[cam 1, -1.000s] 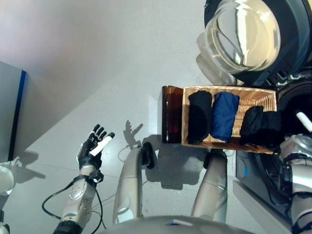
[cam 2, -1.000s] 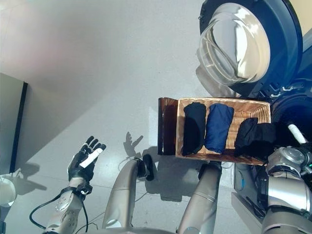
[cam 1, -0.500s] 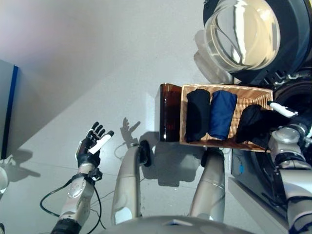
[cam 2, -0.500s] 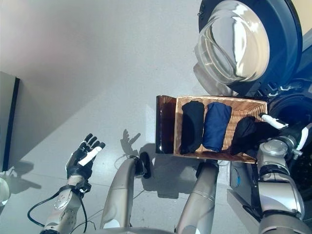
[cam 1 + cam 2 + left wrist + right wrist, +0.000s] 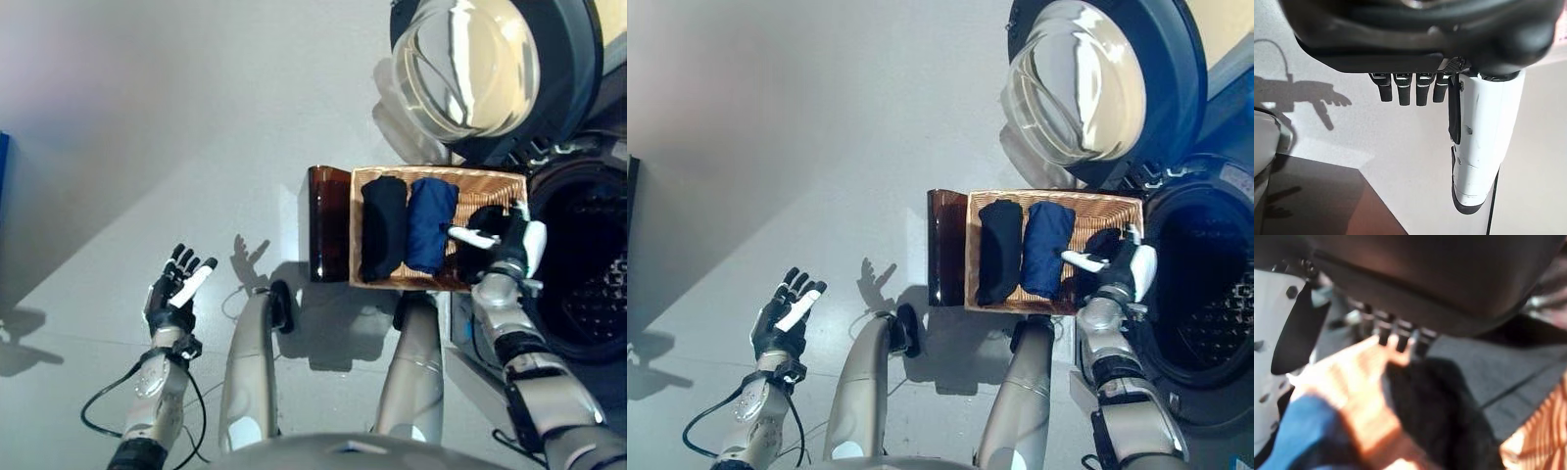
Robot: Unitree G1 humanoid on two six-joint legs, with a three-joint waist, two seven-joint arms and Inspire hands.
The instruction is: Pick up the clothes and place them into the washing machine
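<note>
Three rolled clothes (image 5: 1046, 247) lie side by side in the basket (image 5: 1055, 198). The washing machine (image 5: 1200, 294) stands right of it, its door (image 5: 1087, 83) behind the basket's far edge.

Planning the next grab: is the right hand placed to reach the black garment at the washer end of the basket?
Probably yes. The right hand hovers open right over the black garment in the basket, nothing between them; the blue roll lies clear beside it.

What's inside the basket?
Three bundles of clothes lie side by side in the wicker basket: a black one, a blue one and another black one. The right hand partly covers that last one. Whatever is underneath the clothes is hidden.
</note>
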